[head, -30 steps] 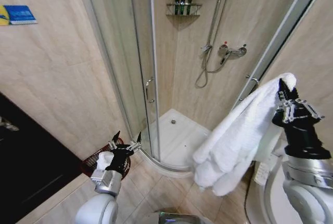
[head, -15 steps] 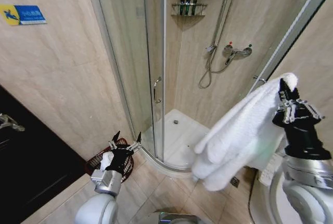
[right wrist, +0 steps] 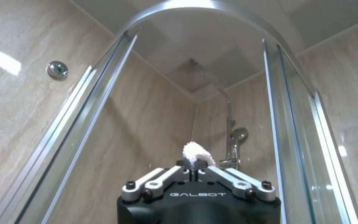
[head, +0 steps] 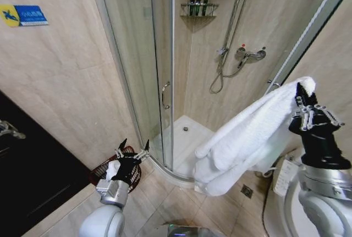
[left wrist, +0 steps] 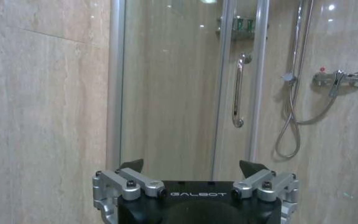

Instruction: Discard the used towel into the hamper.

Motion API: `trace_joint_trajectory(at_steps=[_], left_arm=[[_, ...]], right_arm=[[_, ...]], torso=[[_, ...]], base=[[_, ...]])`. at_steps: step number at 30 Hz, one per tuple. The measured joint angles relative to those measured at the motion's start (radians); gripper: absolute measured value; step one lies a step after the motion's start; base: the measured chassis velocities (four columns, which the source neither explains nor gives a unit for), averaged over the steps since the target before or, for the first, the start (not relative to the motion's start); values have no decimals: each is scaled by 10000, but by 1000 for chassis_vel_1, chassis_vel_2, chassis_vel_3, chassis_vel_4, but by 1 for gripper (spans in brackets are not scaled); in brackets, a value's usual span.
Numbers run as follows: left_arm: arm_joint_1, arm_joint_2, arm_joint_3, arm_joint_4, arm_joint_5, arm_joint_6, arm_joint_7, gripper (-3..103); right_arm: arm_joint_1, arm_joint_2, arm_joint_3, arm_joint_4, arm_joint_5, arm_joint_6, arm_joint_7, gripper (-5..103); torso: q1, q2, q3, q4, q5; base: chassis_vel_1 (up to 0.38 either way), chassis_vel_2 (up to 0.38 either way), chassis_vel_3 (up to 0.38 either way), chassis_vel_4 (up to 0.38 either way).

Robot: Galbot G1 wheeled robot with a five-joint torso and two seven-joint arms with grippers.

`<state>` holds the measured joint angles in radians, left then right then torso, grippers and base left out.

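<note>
The used towel (head: 242,143), white and thick, hangs from my right gripper (head: 301,95), which is raised at the right and shut on the towel's top corner. In the right wrist view a white tuft of towel (right wrist: 196,152) sticks out between the closed fingers of the right gripper (right wrist: 195,171). The hamper (head: 104,169), a dark reddish wire basket, stands on the floor at the lower left against the wall. My left gripper (head: 132,148) is held low just in front of the hamper, open and holding nothing; the left wrist view shows the left gripper (left wrist: 193,166) with fingers spread.
A curved glass shower enclosure (head: 148,72) with a door handle (head: 165,95) and white tray (head: 184,138) stands straight ahead. A dark door (head: 27,182) is at the left. A white fixture (head: 286,177) sits low at the right, near a floor drain (head: 246,191).
The camera has turned a little left, so the shower sits further right in the picture. The towel's hanging end has swung leftward. Both grippers keep their places.
</note>
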<state>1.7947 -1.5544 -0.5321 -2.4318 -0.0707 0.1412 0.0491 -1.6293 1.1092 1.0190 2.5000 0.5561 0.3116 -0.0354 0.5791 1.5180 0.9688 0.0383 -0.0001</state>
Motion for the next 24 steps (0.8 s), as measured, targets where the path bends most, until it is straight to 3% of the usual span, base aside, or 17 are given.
trace_joint_trajectory(at_steps=[24], left_arm=[[0,0,0,0,0,0,0,100]], right_arm=[[-14,-16,4,0,57,65,-22,2]], torso=[[3,1,2,1,-1]], base=[[36,-31,-33,30]])
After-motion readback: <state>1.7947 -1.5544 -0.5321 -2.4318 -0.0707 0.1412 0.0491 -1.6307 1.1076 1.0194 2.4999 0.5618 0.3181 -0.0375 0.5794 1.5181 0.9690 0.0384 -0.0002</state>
